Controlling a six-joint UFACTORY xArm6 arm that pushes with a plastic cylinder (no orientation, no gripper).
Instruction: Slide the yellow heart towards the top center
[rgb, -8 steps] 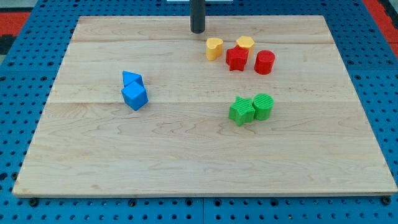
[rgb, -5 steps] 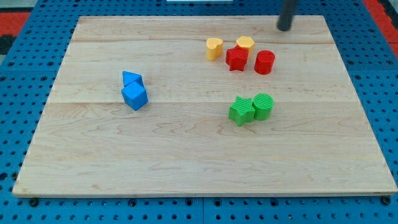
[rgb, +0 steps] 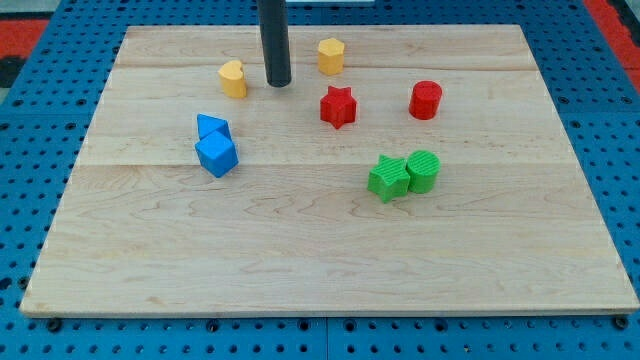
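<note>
Both yellow blocks moved; yellow heart (rgb: 232, 78) sits upright left of my tip (rgb: 278, 81).

The board (rgb: 300, 250) is pale wood, planks joined side by side, with fine grain and a smooth, slightly satin finish. Around the board lies a blue perforated surface (rgb: 40, 200), matt, like painted metal or plastic pegboard. The rod above the board is dark, smooth and faintly glossy down to my tip (rgb: 278, 83). The green star (rgb: 387, 179) and green cylinder (rgb: 423, 171), near the board's middle, show fine ribbed layers like printed plastic. The red star (rgb: 338, 106) looks matt plastic too.
</note>
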